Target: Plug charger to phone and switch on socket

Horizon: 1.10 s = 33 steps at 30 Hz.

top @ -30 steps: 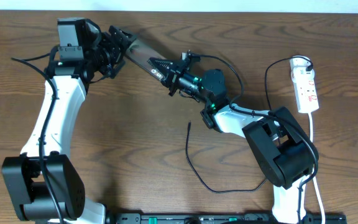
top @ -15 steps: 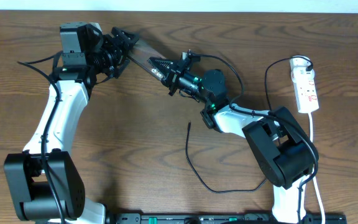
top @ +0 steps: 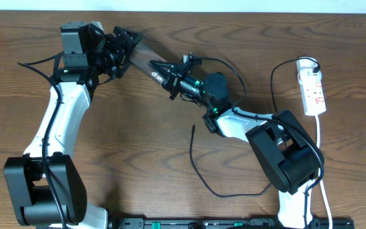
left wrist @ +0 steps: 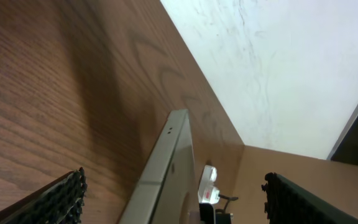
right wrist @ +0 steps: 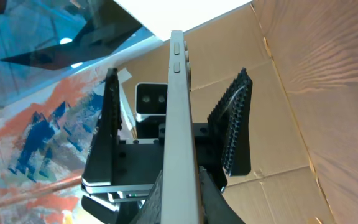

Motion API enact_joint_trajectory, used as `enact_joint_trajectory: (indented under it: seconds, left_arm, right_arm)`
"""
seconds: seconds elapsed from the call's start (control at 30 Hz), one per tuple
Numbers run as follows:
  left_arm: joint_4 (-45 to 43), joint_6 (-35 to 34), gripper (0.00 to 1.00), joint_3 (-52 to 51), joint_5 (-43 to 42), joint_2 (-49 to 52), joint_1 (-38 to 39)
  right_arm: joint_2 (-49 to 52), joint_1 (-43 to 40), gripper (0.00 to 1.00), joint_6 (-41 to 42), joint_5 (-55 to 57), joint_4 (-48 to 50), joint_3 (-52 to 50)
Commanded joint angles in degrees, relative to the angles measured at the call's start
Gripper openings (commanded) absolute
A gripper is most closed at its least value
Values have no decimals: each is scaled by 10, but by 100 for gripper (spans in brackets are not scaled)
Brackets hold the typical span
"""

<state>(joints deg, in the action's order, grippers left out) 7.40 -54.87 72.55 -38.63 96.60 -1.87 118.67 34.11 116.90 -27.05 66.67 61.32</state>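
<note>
The phone (top: 147,58) is held edge-up between the two arms at the back of the table. My right gripper (top: 165,72) is shut on its near end; in the right wrist view its thin grey edge (right wrist: 179,106) runs up from my right gripper (right wrist: 180,190). My left gripper (top: 127,44) is open, its fingers straddling the phone's far end (left wrist: 166,168) without touching. The charger (top: 199,173) lies loose on the table, its plug tip (top: 193,128) free. The socket (top: 313,89) lies at the far right.
The socket's white cord (top: 319,143) runs down the right side toward the table's front edge. The right arm's base (top: 284,156) stands over part of the charger cable. A black rail (top: 234,222) lines the front edge.
My right gripper has carried the phone slightly left, deeper between the left gripper's open fingers. The left arm shifted a little to the right.
</note>
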Motion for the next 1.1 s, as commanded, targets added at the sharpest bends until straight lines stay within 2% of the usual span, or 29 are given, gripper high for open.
enact_joint_trajectory:
  seconds: [0.0, 0.23, 0.43, 0.7, 0.8, 1.07]
  left_arm:
    - [-14, -3, 89, -3, 7, -7, -2]
    - [-26, -18, 89, -3, -8, 27, -2]
    - [-86, -34, 89, -3, -45, 40, -5]
    - [-90, -42, 88, -3, -51, 40, -5]
    - [-90, -41, 82, -3, -54, 40, -5]
    - [-91, -37, 82, -4, -58, 40, -6]
  right_arm:
    - [-4, 5, 1, 7, 19, 8, 7]
    - [-4, 4, 1, 7, 19, 8, 7]
    - [-4, 4, 1, 7, 19, 6, 7]
    - [-4, 4, 1, 7, 20, -2, 7]
    - [-4, 3, 1, 7, 25, -3, 7]
    - [-4, -4, 1, 7, 29, 5, 7]
